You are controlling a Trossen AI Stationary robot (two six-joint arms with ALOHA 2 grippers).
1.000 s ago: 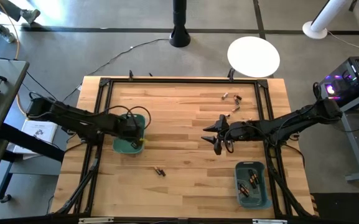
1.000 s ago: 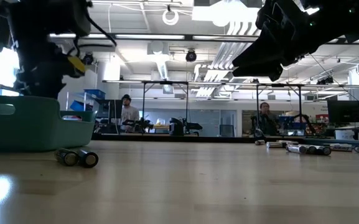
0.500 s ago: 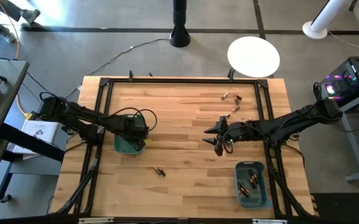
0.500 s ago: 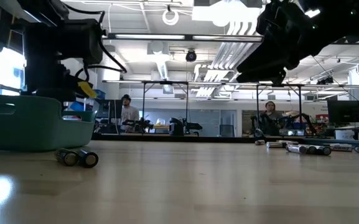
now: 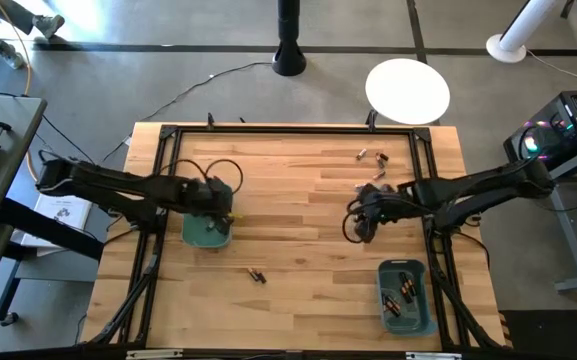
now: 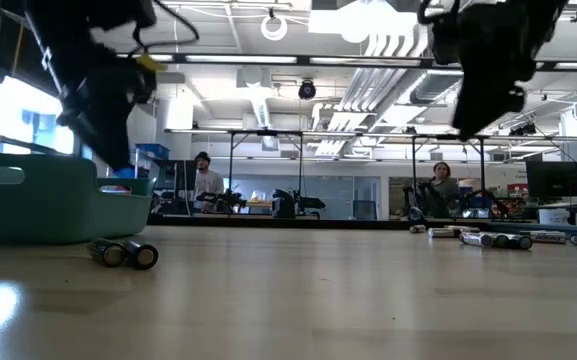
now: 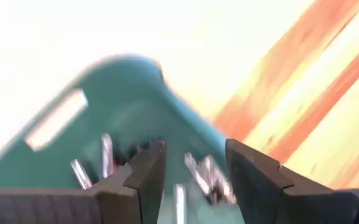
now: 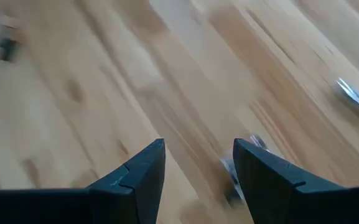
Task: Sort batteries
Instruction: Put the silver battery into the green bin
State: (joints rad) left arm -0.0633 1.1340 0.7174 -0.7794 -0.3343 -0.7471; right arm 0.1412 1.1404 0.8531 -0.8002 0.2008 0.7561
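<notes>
Several silvery batteries (image 7: 201, 177) lie in the left teal bin (image 5: 206, 232). My left gripper (image 7: 195, 168) is open and empty above this bin; it also shows in the high view (image 5: 222, 210). My right gripper (image 8: 198, 165) is open and empty above bare wood right of centre (image 5: 359, 222). A battery (image 8: 236, 177) lies on the table just beyond its fingers, and another (image 8: 355, 96) lies farther off. A pair of batteries (image 5: 257, 275) lies near the front middle and shows in the low view (image 6: 125, 253). The right teal bin (image 5: 406, 296) holds dark batteries with orange bands.
A few loose batteries (image 5: 376, 158) lie near the table's far right, seen in the low view as a row (image 6: 488, 239). A black frame (image 5: 288, 129) runs around the tabletop. People show in the room beyond (image 6: 206, 178).
My right gripper has drawn toward the table's right edge and turned from pointing toward the left edge to pointing down. My left gripper has moved a little toward the right edge and back over the left bin and has tipped. The left has opened; the right stays open.
</notes>
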